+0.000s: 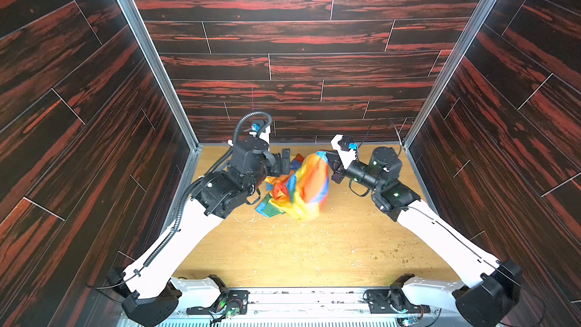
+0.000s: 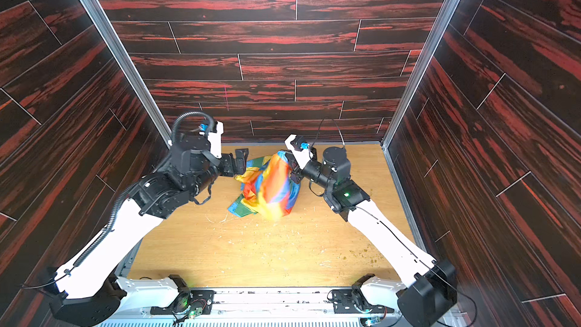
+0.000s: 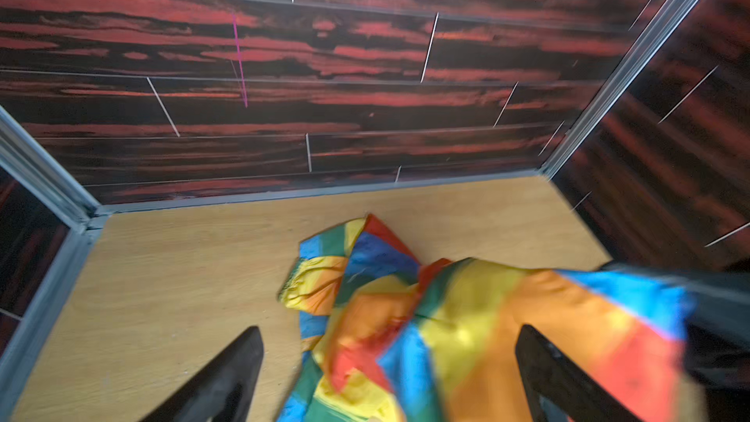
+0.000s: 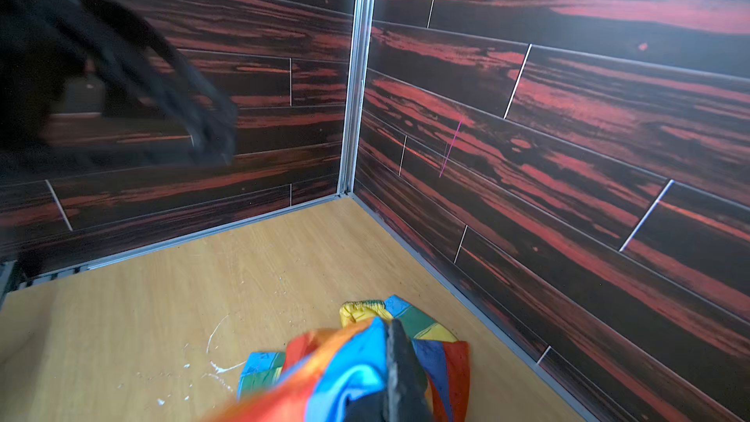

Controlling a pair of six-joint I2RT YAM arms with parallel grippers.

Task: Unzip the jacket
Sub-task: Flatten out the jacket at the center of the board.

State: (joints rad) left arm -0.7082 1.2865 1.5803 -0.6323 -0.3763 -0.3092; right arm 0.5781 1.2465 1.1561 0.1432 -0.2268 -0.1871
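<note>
One grip: right pincer (image 1: pixel 330 159) is clamping the lifted jacket (image 1: pixel 303 184), left pincer (image 1: pixel 283 162) is gaping empty; I am seeking the zipper.

Two overhead eyes, two close wrist cameras.
Both top views look steeply down from high above the near edge toward the back wall (image 1: pixel 283 36), taking in the whole table (image 1: pixel 283 253). Each wrist camera sits low and close, facing the back of the enclosure. All four views share the jacket (image 1: pixel 301 184) at the table's far end.
</note>
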